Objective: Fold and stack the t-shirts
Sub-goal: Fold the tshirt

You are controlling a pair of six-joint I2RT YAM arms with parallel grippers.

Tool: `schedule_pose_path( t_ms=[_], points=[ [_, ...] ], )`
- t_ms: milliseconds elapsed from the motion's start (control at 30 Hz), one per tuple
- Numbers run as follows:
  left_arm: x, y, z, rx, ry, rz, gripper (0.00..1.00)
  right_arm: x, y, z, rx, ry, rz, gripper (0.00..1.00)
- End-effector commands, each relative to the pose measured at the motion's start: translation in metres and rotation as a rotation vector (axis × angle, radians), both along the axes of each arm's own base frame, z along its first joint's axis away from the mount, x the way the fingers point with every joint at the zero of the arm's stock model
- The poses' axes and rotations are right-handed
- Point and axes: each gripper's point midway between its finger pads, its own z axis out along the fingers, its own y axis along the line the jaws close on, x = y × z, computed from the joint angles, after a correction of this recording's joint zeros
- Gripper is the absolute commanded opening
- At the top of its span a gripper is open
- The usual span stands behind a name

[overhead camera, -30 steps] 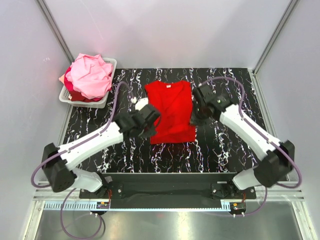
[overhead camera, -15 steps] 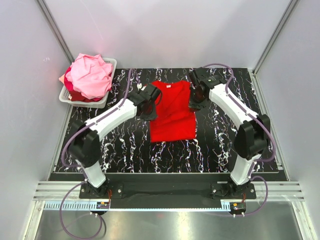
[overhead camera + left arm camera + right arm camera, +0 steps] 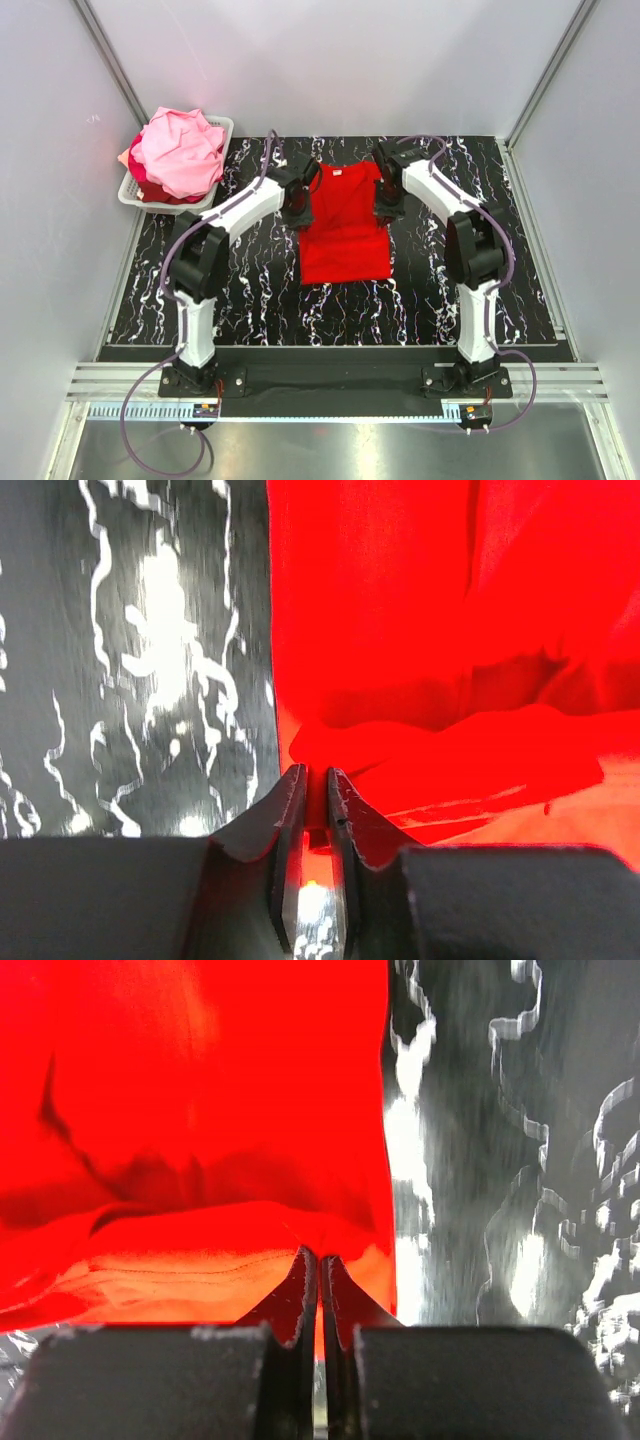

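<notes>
I have the red t-shirt (image 3: 345,235) lying near the middle of the black, white-veined table (image 3: 440,290), folded into a tall narrow panel. Its collar end faces the far side, and the small white neck label (image 3: 337,172) shows at the top. Both arms reach out to that far half of the shirt, one on each long edge.

My left gripper (image 3: 298,210) sits on the shirt's left edge. In the left wrist view, the left gripper (image 3: 316,780) has its jaws drawn close together with a slim strip of red cloth pinched between the tips. A raised fold of the red t-shirt (image 3: 420,600) humps up just ahead of them, and bare table (image 3: 120,660) lies to the left.

My right gripper (image 3: 385,208) is on the opposite edge. In the right wrist view, the right gripper (image 3: 319,1258) is clamped almost flat on the hem, with only a sliver of red between the fingers. The red t-shirt (image 3: 200,1080) bunches into a low ridge at the tips, with stitched layers showing beneath, and the table (image 3: 500,1110) runs off to the right.

At the far left corner the white slotted basket (image 3: 190,207) holds a heaped pink t-shirt (image 3: 182,152). A peach garment (image 3: 126,157) pokes out at its left side, and something darker red lies underneath. The basket is well apart from both grippers.
</notes>
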Motion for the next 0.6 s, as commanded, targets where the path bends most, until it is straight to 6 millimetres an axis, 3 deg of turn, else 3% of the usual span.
schedule_pose_path(
  t_ms=[0,33,67,100,133,167,200,233,300,367,400,433,467,500,533,567],
  points=[
    [0.028,0.0,0.005,-0.018,-0.011,-0.017,0.2,0.036,0.0,0.016,0.031,-0.068,0.005,0.0],
    [0.03,0.008,0.002,-0.006,0.022,-0.005,0.25,0.041,0.0,0.006,0.033,-0.043,0.006,0.0],
    [0.048,0.004,0.007,-0.013,0.006,-0.007,0.28,0.043,-0.001,0.006,0.031,-0.025,0.009,0.12],
    [0.054,0.007,0.008,-0.009,0.014,-0.002,0.32,0.062,0.004,0.027,0.055,-0.082,0.013,0.46],
    [0.056,0.014,0.013,0.009,0.032,0.006,0.41,0.069,0.0,0.017,0.041,-0.061,0.016,0.62],
    [0.061,0.015,0.018,0.016,0.024,0.0,0.46,0.068,-0.002,0.022,0.033,-0.043,0.025,0.69],
    [0.074,0.012,0.036,0.002,-0.023,0.003,0.5,0.083,0.0,0.047,0.056,-0.111,0.033,0.77],
    [0.074,0.017,0.045,0.012,-0.026,0.01,0.57,0.086,-0.004,0.049,0.052,-0.113,0.037,0.79],
    [0.076,0.019,0.071,-0.005,-0.079,0.02,0.63,0.085,-0.006,0.068,0.065,-0.136,0.038,0.81],
    [0.072,0.024,0.098,-0.025,-0.142,0.044,0.66,0.085,-0.005,0.097,0.097,-0.218,0.038,0.82],
    [0.06,0.029,0.088,-0.014,-0.113,0.047,0.66,0.07,-0.007,0.081,0.095,-0.168,0.04,0.82],
    [0.057,0.027,0.089,-0.032,-0.128,0.047,0.66,0.062,-0.008,0.106,0.12,-0.223,0.037,0.83],
    [0.048,0.029,0.107,-0.058,-0.169,0.055,0.66,0.049,-0.013,0.085,0.11,-0.182,0.03,0.83],
    [0.04,0.029,0.105,-0.064,-0.171,0.056,0.66,0.04,-0.016,0.084,0.113,-0.181,0.02,0.83],
    [0.024,0.029,0.08,-0.067,-0.126,0.056,0.66,0.028,-0.018,0.101,0.138,-0.216,0.005,0.84],
    [0.015,0.029,0.093,-0.104,-0.161,0.053,0.65,0.025,-0.017,0.1,0.163,-0.236,0.002,0.84]
  ],
)
